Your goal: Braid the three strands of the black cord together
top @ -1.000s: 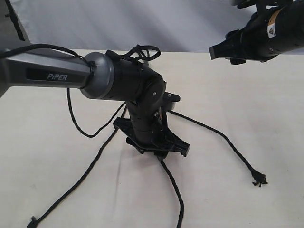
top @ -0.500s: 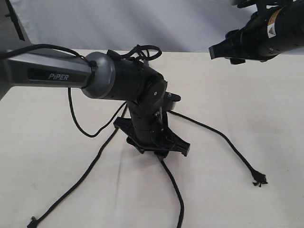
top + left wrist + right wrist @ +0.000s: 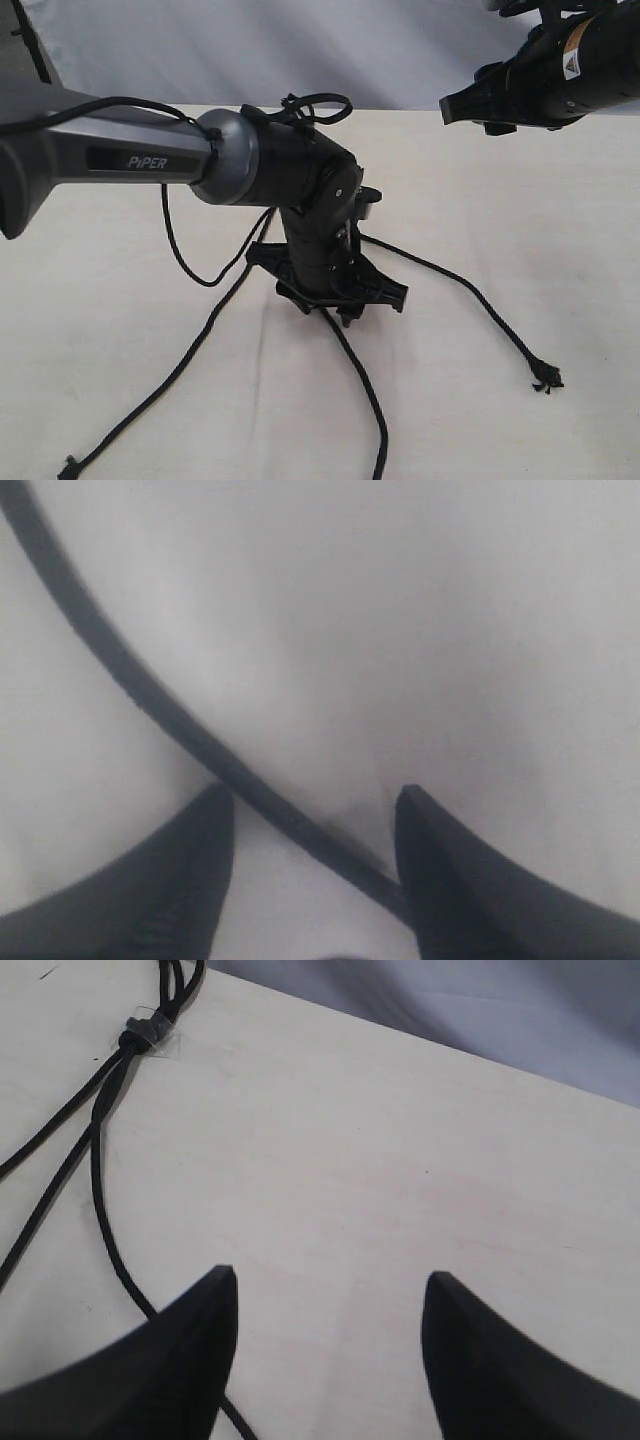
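Note:
Three thin black strands lie fanned on the pale table. The left strand [image 3: 170, 375] runs to a knot [image 3: 68, 466]. The middle strand [image 3: 365, 390] runs toward the near edge, and the right strand [image 3: 470, 295] ends in a frayed knot [image 3: 546, 378]. My left gripper [image 3: 345, 312] points down at the top of the middle strand. In the left wrist view it [image 3: 310, 810] is open, and the strand [image 3: 150, 695] crosses slantwise between the fingers, touching one finger. My right gripper [image 3: 450, 110] hovers high at the back right, open [image 3: 330, 1285] and holding nothing. The grey clamp [image 3: 145, 1032] joins the strands [image 3: 95, 1160].
The left arm's thicker black cable [image 3: 180, 262] hangs in a loop beside the left strand. A pale cloth backdrop [image 3: 380, 50] rises behind the table's far edge. Bare tabletop [image 3: 520, 220] lies between the right strand and the right arm.
The left arm has shifted to the right and slightly back, carrying its gripper a little along the middle strand. The right arm and the strand ends have not moved.

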Tool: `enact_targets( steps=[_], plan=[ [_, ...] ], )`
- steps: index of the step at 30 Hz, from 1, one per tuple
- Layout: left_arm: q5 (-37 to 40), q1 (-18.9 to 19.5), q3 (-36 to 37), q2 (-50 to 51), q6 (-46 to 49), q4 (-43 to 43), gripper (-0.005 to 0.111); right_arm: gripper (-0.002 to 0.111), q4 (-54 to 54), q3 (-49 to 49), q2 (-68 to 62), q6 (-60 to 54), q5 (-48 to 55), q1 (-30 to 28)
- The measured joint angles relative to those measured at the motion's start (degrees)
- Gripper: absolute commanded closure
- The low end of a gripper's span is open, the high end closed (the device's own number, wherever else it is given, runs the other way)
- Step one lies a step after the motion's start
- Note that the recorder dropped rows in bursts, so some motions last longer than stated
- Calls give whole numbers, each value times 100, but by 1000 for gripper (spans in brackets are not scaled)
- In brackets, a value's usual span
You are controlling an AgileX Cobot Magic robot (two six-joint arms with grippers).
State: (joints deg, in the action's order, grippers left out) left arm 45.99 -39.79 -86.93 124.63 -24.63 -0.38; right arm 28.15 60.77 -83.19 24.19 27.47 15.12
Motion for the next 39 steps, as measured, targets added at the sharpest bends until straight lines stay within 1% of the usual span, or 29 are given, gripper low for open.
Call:
enact_targets(
  steps=[2, 4, 6, 9, 10, 18, 20, 24, 27, 31, 33, 35, 36, 39],
  plan=[
    [12, 0, -12, 22, 12, 38, 59, 55, 0, 0, 0, 0, -12, 0],
    [38, 0, -20, 32, 47, 38, 64, 55, 0, 0, 0, 0, -42, 0],
    [134, 0, -24, 44, 130, 38, 75, 55, 0, 0, 0, 0, -71, 0],
    [266, 0, -51, 52, 247, 38, 100, 55, 0, 0, 0, 0, -95, 0],
    [298, 0, -51, 52, 261, 38, 106, 55, 0, 0, 0, 0, -107, 0],
    [427, 0, -8, -44, 897, 38, 106, 55, 0, 0, 0, 0, -107, 0],
    [622, 17, 56, -141, 923, 322, 106, 55, 0, 0, 0, 0, -107, 0],
    [1177, 209, 116, -533, 953, 945, 106, 55, 0, 0, 0, 0, -107, 0],
    [1445, 492, 116, -804, 967, 1476, 106, 55, 0, 0, 0, 0, -107, 0],
    [1502, 1101, 198, -845, 1016, 1793, 106, 55, 0, -24, 0, 0, -118, 0],
    [1351, 1408, 409, -845, 1065, 1830, 106, 55, 0, -47, 0, 0, -118, 0],
    [1167, 1637, 646, -845, 1087, 1853, 106, 55, 0, -59, 0, 0, -130, 0],
    [981, 1793, 850, -845, 1102, 1864, 106, 55, 0, -59, 0, 0, -143, 0],
    [388, 2046, 1375, -845, 1126, 1834, 106, 55, 0, -59, 0, 0, -196, 0]
  ],
)
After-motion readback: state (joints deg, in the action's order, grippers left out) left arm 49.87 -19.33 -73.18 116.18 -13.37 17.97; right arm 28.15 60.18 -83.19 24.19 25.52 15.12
